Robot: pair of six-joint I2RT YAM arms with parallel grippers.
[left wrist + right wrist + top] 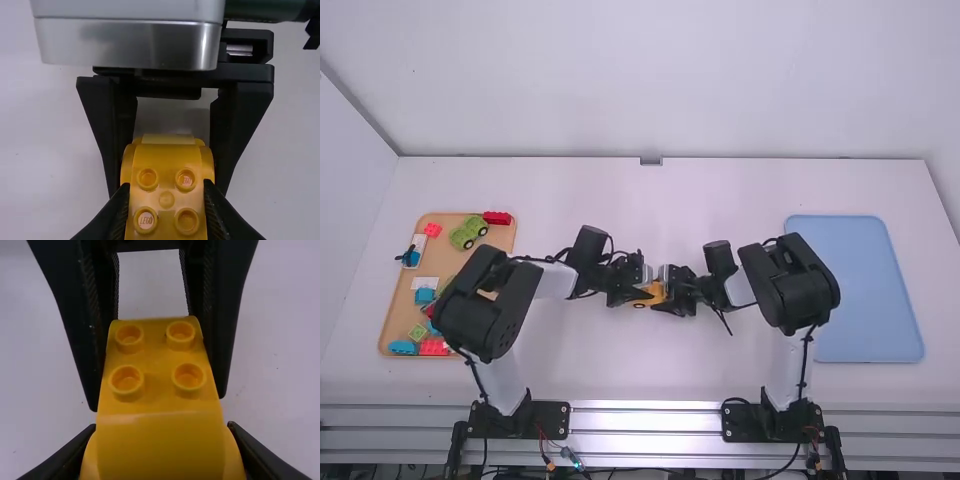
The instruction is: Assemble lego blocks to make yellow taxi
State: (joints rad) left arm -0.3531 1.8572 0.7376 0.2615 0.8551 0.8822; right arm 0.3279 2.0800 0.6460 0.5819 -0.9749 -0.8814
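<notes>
Your left pincer [166,197] grips the yellow body [655,293]; your right pincer [161,430] grips its opposite end; probably to hand it from left to right.

Yellow lego piece [167,200], curved, round studs bare, around the table's [650,370] middle

"Pose?"
"The left arm [500,301] and right arm [788,284] bend inward, left gripper [644,292] facing right gripper [665,291]."
"Fingers [117,212]?"
"Both pairs clamped, close together, midway between the arms."
</notes>
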